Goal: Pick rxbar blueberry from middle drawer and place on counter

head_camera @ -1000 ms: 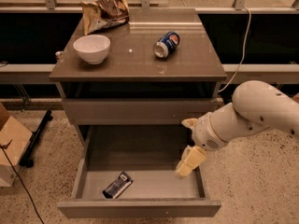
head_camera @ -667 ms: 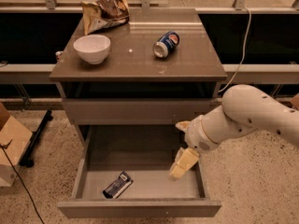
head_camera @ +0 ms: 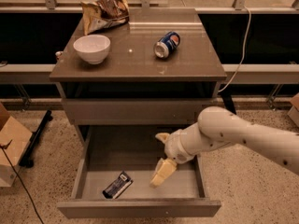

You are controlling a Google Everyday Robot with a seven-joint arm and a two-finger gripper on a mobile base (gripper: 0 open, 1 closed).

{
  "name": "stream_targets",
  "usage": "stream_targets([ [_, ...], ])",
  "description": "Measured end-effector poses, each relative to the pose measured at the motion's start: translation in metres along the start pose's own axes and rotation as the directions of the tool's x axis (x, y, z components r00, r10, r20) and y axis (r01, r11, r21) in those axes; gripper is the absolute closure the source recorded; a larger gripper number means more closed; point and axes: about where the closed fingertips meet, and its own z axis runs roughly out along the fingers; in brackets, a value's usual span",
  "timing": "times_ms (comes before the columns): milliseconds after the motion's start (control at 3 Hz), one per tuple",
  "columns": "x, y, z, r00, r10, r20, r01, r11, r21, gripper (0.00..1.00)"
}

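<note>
We're mid-reach: gripper (head_camera: 161, 154) hangs spread, empty, in the drawer (head_camera: 140, 208) near the bar (head_camera: 117, 185); next we'd shift over it and clamp.

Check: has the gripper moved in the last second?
Yes. The gripper has shifted left, away from the right wall of the drawer, toward the bar.

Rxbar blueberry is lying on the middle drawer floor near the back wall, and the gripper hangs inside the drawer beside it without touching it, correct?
Not quite. The camera view shows the rxbar blueberry lying near the front panel of the middle drawer, not the back wall. The rest holds: the gripper hangs inside the drawer beside the bar, clear of it.
</note>
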Motion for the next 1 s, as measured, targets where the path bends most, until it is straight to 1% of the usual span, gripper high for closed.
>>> stream_targets([
  [333,0.004,-0.012,0.051,0.997,-0.009,0.072,0.012,0.9993,-0.034,0.0],
  [667,0.007,-0.022,0.088,0.992,-0.001,0.124,0.01,0.9976,-0.069,0.0],
  [1000,0.007,-0.022,0.092,0.992,-0.003,0.124,0.012,0.9974,-0.071,0.0],
])
